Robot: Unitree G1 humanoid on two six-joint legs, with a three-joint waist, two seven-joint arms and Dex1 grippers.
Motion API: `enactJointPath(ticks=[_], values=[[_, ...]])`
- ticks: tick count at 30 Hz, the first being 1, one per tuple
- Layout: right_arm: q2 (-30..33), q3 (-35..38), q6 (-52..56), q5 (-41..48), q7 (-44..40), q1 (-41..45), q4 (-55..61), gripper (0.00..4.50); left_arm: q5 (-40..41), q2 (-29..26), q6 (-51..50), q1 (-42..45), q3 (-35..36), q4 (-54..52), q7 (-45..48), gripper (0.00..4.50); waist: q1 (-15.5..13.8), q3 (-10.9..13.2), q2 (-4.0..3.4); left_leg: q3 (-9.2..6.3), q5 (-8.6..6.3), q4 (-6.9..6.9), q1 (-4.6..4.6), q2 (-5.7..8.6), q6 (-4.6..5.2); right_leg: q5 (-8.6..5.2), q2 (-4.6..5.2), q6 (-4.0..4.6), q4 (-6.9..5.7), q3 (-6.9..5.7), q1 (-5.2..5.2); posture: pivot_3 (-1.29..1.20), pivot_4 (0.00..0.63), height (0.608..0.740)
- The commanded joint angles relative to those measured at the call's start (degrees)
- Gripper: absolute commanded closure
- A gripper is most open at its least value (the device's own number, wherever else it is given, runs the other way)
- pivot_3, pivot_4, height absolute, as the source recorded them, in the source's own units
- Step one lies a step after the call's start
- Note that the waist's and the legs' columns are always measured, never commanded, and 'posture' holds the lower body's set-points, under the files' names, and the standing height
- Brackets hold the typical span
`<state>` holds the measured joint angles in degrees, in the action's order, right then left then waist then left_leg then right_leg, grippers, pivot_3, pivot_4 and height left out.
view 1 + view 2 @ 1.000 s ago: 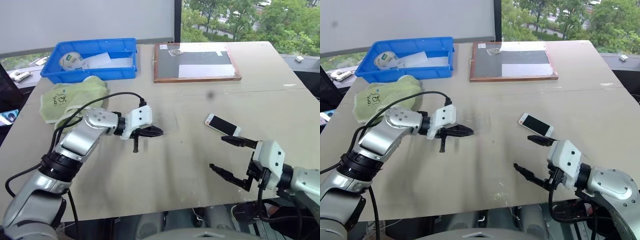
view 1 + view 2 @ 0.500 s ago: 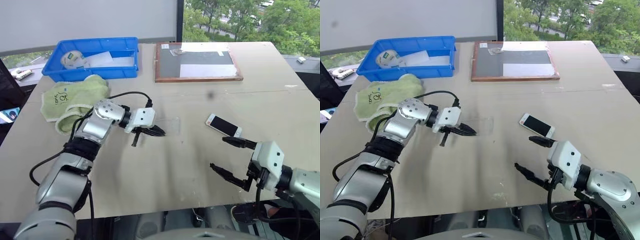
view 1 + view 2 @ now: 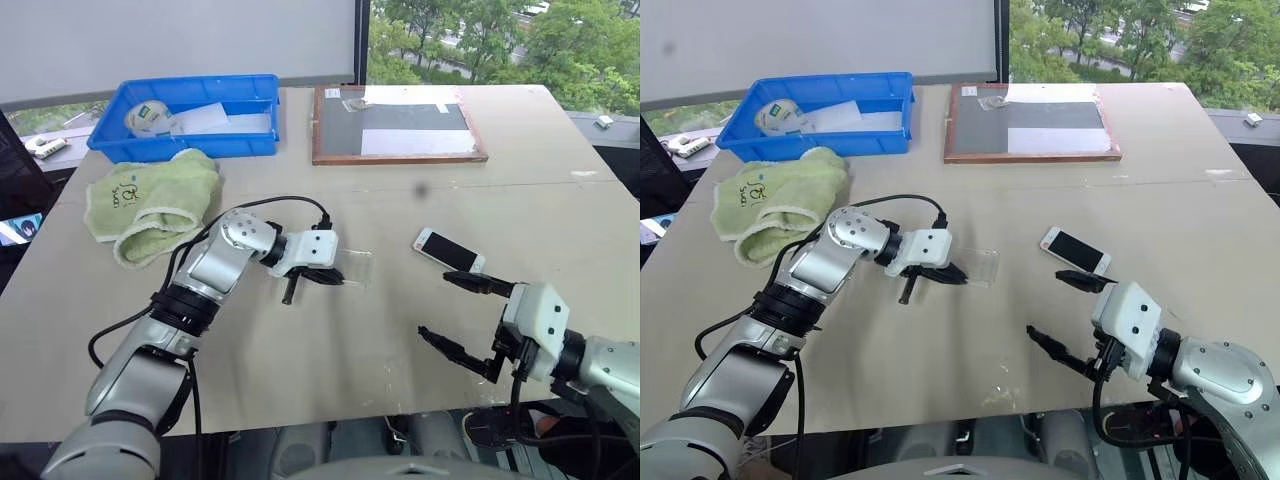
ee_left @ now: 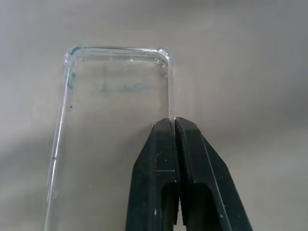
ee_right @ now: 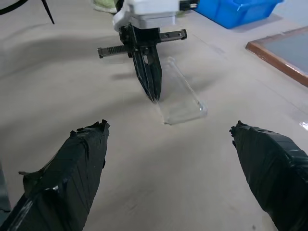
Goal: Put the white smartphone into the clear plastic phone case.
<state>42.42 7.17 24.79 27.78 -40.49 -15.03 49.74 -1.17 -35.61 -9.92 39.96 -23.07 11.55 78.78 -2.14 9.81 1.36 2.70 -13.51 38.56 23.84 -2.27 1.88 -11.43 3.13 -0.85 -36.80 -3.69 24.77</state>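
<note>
The white smartphone (image 3: 450, 251) lies flat, screen up, on the beige table right of centre. Left of it the clear plastic phone case (image 3: 355, 268) rests on the table, one long side slightly raised. My left gripper (image 3: 335, 279) is shut on the rim of that long side, and the left wrist view shows the closed fingertips (image 4: 172, 126) pinching the case (image 4: 115, 120) at its edge. Nearer the table's front edge, just in front of the phone, my right gripper (image 3: 435, 305) stands wide open and empty. Its wrist view looks between its fingers at the case (image 5: 185, 98) and the left gripper (image 5: 155, 94).
A blue bin (image 3: 180, 145) holding a tape roll (image 3: 148, 119) and white sheets stands at the back left. A green towel (image 3: 150, 205) lies in front of it. A wood-framed dark board (image 3: 397, 125) lies at the back centre. Bare table separates case and phone.
My left gripper has moved to the right and slightly down, drawing the clear case along with it toward the phone. The right arm has kept still.
</note>
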Motion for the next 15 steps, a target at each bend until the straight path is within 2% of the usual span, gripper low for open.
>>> enactJointPath(ticks=[1,4,10,11,15], values=[[0.40,0.90,-0.66,0.82,-0.93,1.11,-0.25,0.00,0.07,0.95,-4.07,0.58,0.68,-4.17,-1.96,4.20,0.00,0.00,0.00,-0.01,0.00,0.00,0.00,0.00,0.00,0.00,-0.02,0.00,-0.01,0.00,0.00,0.00,0.150,0.740],[0.39,0.38,-1.04,0.37,-1.45,1.85,-1.05,0.00,0.13,1.73,-4.48,0.79,0.72,-4.53,-2.94,3.27,0.00,0.00,0.01,-0.01,0.00,0.00,0.00,-0.01,0.00,0.00,-0.03,0.00,-0.01,0.00,0.00,0.00,0.150,0.740],[0.19,-0.17,0.90,-4.05,1.98,2.76,-2.05,0.00,5.56,1.44,-8.50,-0.32,6.64,-6.13,-4.75,0.23,0.10,0.01,0.01,0.00,0.00,0.00,0.00,0.00,0.00,0.00,-0.03,0.00,-0.02,0.02,0.01,0.00,0.150,0.740],[-0.01,-0.27,1.61,-3.96,2.46,3.10,-2.30,0.00,7.69,1.35,-10.51,-1.02,8.58,-7.34,-4.98,0.04,0.11,0.00,0.00,0.00,0.00,0.00,0.00,-0.02,0.00,0.00,-0.03,0.00,-0.02,0.02,0.02,0.00,0.150,0.740],[-0.63,-0.21,7.43,-3.85,5.75,6.81,-6.19,0.00,15.98,2.07,-16.93,-5.10,17.16,-13.78,-8.84,0.04,0.93,0.00,0.00,0.00,0.00,0.00,-0.02,-0.05,0.00,0.00,-0.02,0.00,-0.03,0.04,0.01,0.00,0.150,0.740]])
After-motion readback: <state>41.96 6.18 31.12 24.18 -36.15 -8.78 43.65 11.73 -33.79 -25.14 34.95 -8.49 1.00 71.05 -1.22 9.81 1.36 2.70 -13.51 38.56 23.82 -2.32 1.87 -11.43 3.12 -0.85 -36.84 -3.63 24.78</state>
